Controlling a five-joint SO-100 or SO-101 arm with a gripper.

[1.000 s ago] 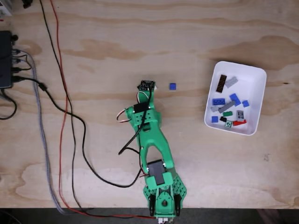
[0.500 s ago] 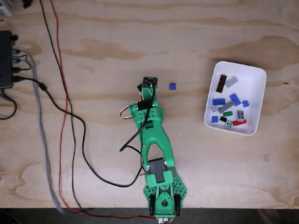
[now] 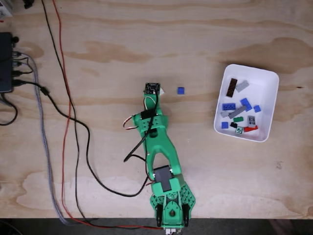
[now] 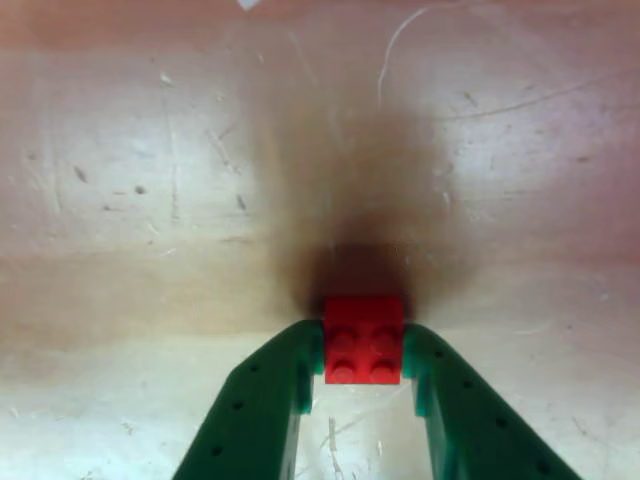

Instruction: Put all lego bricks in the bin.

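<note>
Red brick (image 4: 363, 340) is pinched square between the two green fingers (image 4: 270, 400) in the other view, studs up, a dark shadow pooled on the table (image 4: 120, 200) right behind it. So the grab is on.

From the fixed view, the gripper (image 3: 152, 89) sits mid-table, the green arm (image 3: 159, 142) stretched away from its base at the near edge. A second ago the wrist was about where it is now; half a second ago it had nudged a touch right and farther out, and now it has pulled back left again. Small shuffling, which I read as the fingers settling on the brick rather than travelling anywhere.

One blue brick (image 3: 181, 90) lies loose just right of the gripper, same spot throughout. The bin (image 3: 264, 78) waits well off to the right, a pile of lego bricks (image 3: 238, 111) already inside, unchanged.

What it means: the red one looks secured, so the carry right to the bin should be next, and the blue one is left to fetch.
</note>
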